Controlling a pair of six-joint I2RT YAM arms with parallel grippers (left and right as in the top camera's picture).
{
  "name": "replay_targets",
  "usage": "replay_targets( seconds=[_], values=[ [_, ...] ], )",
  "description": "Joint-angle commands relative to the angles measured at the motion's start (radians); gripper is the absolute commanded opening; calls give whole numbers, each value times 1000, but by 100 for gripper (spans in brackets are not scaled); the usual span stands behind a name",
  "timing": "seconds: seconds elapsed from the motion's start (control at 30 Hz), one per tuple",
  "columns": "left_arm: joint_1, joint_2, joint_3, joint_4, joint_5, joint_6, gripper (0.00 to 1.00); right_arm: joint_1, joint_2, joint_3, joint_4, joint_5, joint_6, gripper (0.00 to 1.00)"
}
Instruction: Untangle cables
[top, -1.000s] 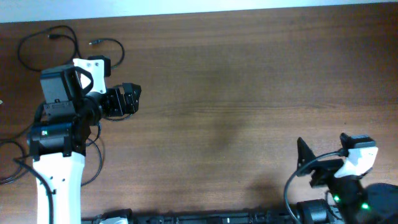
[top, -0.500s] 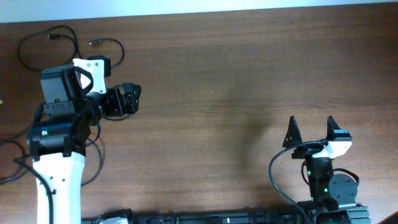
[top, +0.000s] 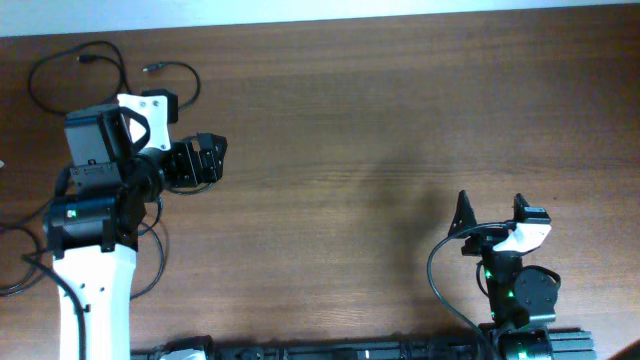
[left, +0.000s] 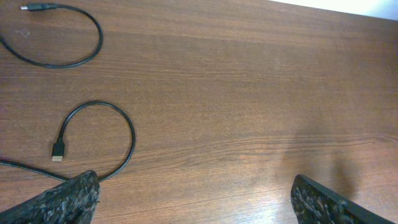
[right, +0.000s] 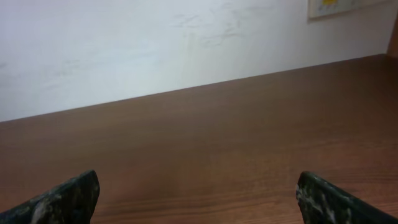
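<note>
The left tool (top: 210, 158) and right tool (top: 492, 210) stand apart, empty; best pinch the cables (left: 133, 138) near the left tool, by a plug (left: 57, 151).

Soft, even light, moderately bright. On the table (top: 400, 120) a faint wide shadow lies toward 4 o'clock in the overhead view. The cables (left: 58, 151) look sharp from the left wrist. The wall (right: 124, 50) at 12 o'clock is pale and slightly hazy.

Lab-like room — wooden table (top: 400, 120), bare white wall (right: 186, 50).
</note>
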Motion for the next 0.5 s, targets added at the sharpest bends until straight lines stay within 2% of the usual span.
replay_targets(
  seconds=[0.0, 0.23, 0.47],
  values=[
    [-3, -10, 2, 1, -3, 19, 99, -4, -10, -5, -9, -14, 11, 98],
    [-3, -10, 2, -1, -3, 19, 99, -3, -10, -5, -10, -16, 10, 98],
    [-3, -10, 2, -1, -3, 19, 99, -4, -10, -5, -13, -33, -84, 98]
  ],
)
